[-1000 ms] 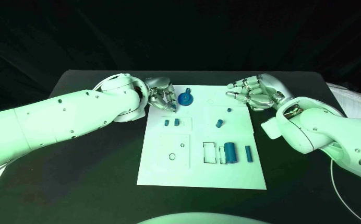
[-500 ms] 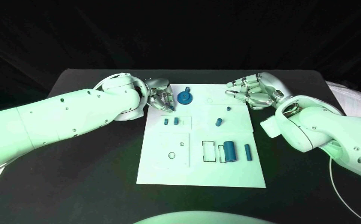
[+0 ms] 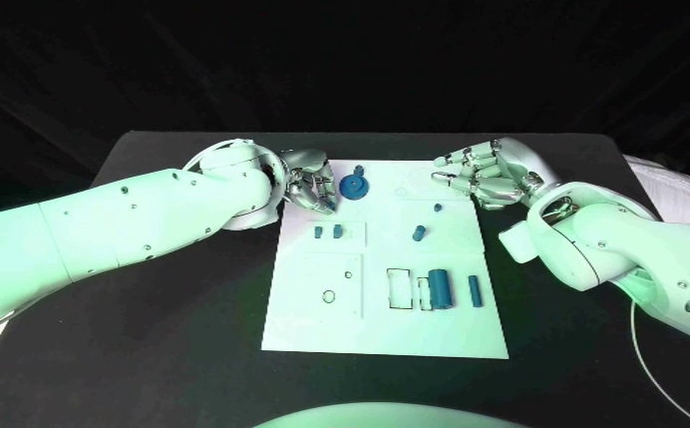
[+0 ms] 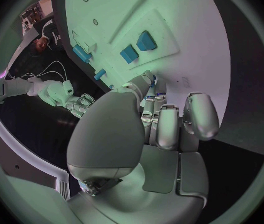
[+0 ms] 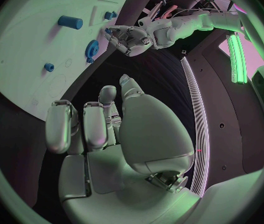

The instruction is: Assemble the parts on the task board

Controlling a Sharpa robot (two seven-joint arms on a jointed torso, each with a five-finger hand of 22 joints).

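Nearest, blue cylinders (image 3: 442, 290) lie by the slots of the white rectangular task board (image 3: 324, 333), apparently unseated; much assembly seems left. Farther on, the left hand (image 3: 308, 192), fingers curled and holding a small blue piece, nears a blue gear (image 3: 354, 188); the right hand (image 3: 485, 177) hovers with empty fingers loosely apart.

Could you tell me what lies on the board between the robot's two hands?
In the head view, a blue gear stands close beside the left hand; a small blue peg lies on the white board near the right hand.
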